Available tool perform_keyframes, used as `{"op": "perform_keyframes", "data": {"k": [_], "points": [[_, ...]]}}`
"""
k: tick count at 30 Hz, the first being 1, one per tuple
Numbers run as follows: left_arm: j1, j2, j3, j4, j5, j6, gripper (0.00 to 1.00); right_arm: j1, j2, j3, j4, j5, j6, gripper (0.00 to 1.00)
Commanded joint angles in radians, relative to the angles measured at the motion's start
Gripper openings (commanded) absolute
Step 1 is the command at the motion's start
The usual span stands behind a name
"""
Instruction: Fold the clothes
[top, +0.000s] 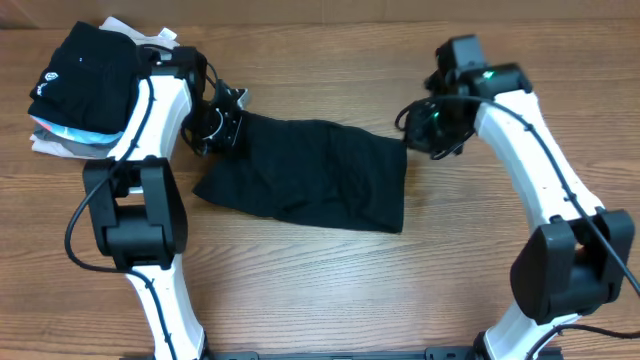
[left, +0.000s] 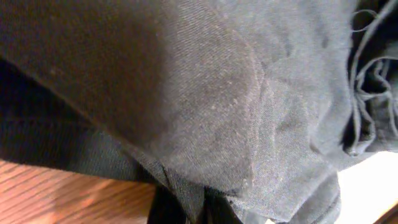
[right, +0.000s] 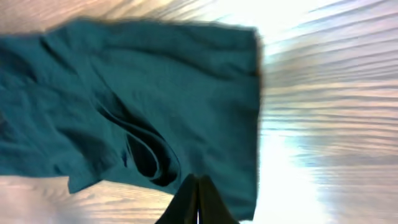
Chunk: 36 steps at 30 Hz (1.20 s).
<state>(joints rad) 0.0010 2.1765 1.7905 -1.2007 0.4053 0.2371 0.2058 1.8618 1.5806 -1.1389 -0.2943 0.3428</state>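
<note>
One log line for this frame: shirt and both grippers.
black shirt: partly folded on table | left gripper: shut on its left corner | right gripper: shut at its right edge, grip unclear

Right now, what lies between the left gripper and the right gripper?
Only the black shirt, spread on the wooden table; the overhead view shows it.

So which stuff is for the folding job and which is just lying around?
For the job: black shirt, left hand, right hand.
Just lying about: folded black garment with white logo, folded grey and white clothes under it.
</note>
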Motion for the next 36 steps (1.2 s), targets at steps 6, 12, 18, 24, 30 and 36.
{"op": "perform_keyframes", "data": {"k": [6,12,18,24,30,36], "points": [[-0.024,-0.137,0.037,-0.007,-0.024,-0.036,0.04,0.075,0.003,-0.304,0.266,-0.146,0.055,0.04],[-0.071,-0.191,0.037,-0.021,-0.024,-0.043,0.04,0.073,0.049,-0.431,0.406,-0.148,0.073,0.04],[-0.196,-0.194,0.037,-0.024,-0.062,-0.065,0.04,0.073,0.135,-0.434,0.443,-0.159,0.073,0.04],[-0.363,-0.192,0.037,-0.009,-0.183,-0.117,0.04,0.073,0.156,-0.434,0.446,-0.171,0.069,0.04],[-0.491,-0.187,0.037,0.080,-0.210,-0.163,0.04,0.073,0.156,-0.434,0.446,-0.171,0.069,0.04],[-0.566,-0.148,0.035,0.166,-0.214,-0.209,0.04,0.072,0.156,-0.434,0.443,-0.170,0.068,0.04]]}}
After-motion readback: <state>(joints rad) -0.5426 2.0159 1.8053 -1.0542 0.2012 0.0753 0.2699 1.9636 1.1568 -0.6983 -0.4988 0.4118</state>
